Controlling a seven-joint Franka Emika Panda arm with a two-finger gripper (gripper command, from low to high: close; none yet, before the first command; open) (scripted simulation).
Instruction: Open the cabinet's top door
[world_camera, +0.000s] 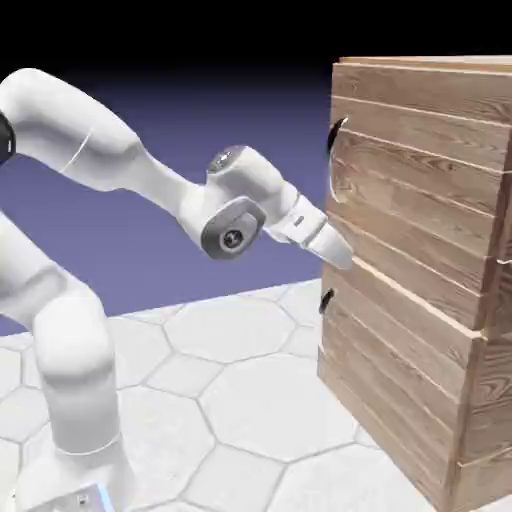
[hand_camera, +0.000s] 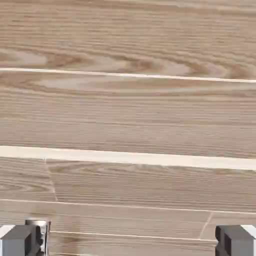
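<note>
The gripper, fingertips spread wide and holding nothing, hangs short of the cabinet below the top door; it should, I judge, rise to the dark handle before closing.

One cabinet, filling the right side of the exterior view. Two stacked doors on it: one top door in the upper right, one lower door beneath. Two dark handles at the cabinet's left edge: one curved handle up high, one small knob near mid-height. One white arm from the lower left, ending in one gripper. Two grey fingertips at the hand view's bottom corners. Perhaps four or five planks across that close view, seams hard to separate.
</note>
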